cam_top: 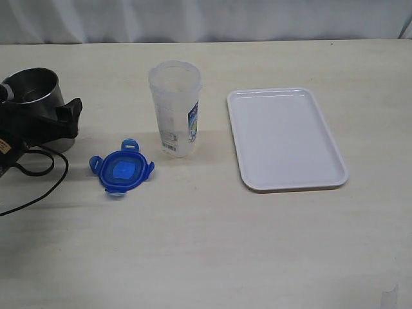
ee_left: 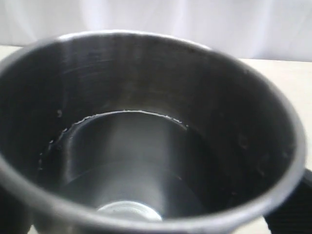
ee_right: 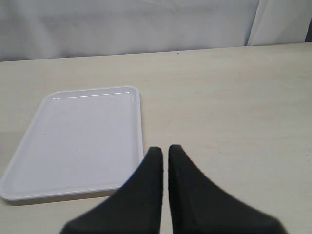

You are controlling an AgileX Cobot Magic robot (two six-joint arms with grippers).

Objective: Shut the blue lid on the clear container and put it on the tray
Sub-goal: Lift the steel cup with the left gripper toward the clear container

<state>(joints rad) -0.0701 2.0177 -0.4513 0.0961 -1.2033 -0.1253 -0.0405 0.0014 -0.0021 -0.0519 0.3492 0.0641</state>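
The clear container (cam_top: 175, 109) stood open in the middle of the table. The blue lid (cam_top: 121, 168) lay flat just near-left of it, not touching. The tray (cam_top: 286, 138) sat to the right. The right gripper (ee_right: 162, 148) hung near the tray, pinched closed on nothing. The left gripper (cam_top: 55, 116) was at a metal cup (cam_top: 32, 87) far left — squeezing or not, I couldn't tell.
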